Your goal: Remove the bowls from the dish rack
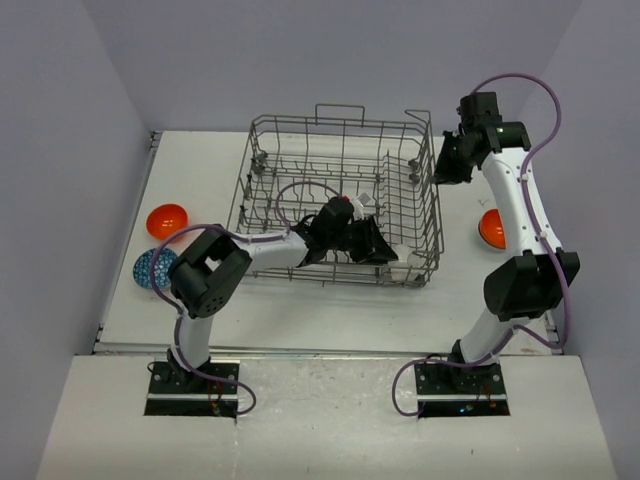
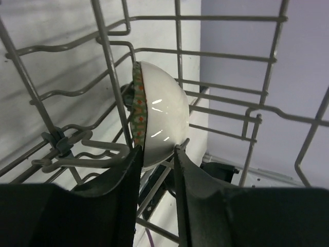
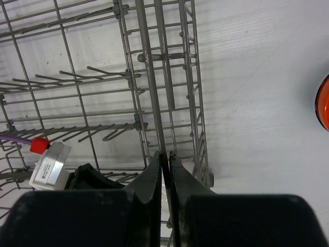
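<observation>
**Item:** patterned bowl (image 2: 164, 118), white outside, red-and-green pattern inside.

**Location:** the bowl is stood on edge among upright wires in the near right part of the dish rack (image 1: 300, 165).

**Tool state:**
- The left gripper (image 2: 158, 152) is closing on the bowl's lower wall. One finger is set toward the patterned inner face, the other toward the glossy outside.
- The right gripper (image 3: 165, 157) is clamped on a rim wire at the rack's far right corner. The rack appears to be steadied by it.

**Hazards, as judged:**
- The glazed wall is being gripped low and near the rim only, so the bowl may pivot or slide out of the fingers when it is raised.
- The bowl is hemmed in by wires. If it is drawn out at a slant, the rim may be caught on one and the rack dragged or tipped.
- If the right clamp is let go too soon, the rack may be shoved toward the orange bowl (image 1: 491, 228) lying near its right wall.

**Pose:**
- The left arm is folded at the elbow over the table's left front. It is stretched low and rightward across the rack's near wall, with the wrist sunk inside the basket.
- The right arm is raised from its base, carried along the rack's right side, and bent inward at the wrist to the corner.

**Outside the rack:** a second orange bowl (image 1: 167, 220) and a blue-teal bowl (image 1: 155, 268) are laid on the table (image 1: 300, 310), left of the rack.
</observation>
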Robot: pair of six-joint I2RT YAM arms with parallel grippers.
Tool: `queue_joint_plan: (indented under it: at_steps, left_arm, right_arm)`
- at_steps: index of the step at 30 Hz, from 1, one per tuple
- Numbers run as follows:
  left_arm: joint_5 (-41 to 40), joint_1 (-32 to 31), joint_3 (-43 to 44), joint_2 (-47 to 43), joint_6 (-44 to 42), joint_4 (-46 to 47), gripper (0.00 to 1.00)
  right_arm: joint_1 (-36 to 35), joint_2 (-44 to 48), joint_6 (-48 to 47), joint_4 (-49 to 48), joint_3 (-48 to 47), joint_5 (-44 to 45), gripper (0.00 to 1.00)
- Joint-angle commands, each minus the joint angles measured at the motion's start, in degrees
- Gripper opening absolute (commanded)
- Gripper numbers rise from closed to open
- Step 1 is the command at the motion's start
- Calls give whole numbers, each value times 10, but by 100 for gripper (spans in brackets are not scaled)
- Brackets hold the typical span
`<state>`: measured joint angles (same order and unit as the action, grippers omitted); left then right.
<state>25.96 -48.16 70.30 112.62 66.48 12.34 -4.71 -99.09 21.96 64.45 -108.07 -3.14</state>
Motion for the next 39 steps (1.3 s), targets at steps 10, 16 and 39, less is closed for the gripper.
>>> queue_joint_plan:
  at_steps: [10,16,39]
  left_arm:
    - [124,-15,-22,62,176,360,16]
    - [88,-14,-16,45,146,323,15]
    - [63,-18,31,67,139,357,1]
  right_arm:
    - [-16,18,25,-2,-16,-51,0]
    - [-17,25,23,-1,-8,-49,0]
    - [-68,35,38,9,-16,-32,0]
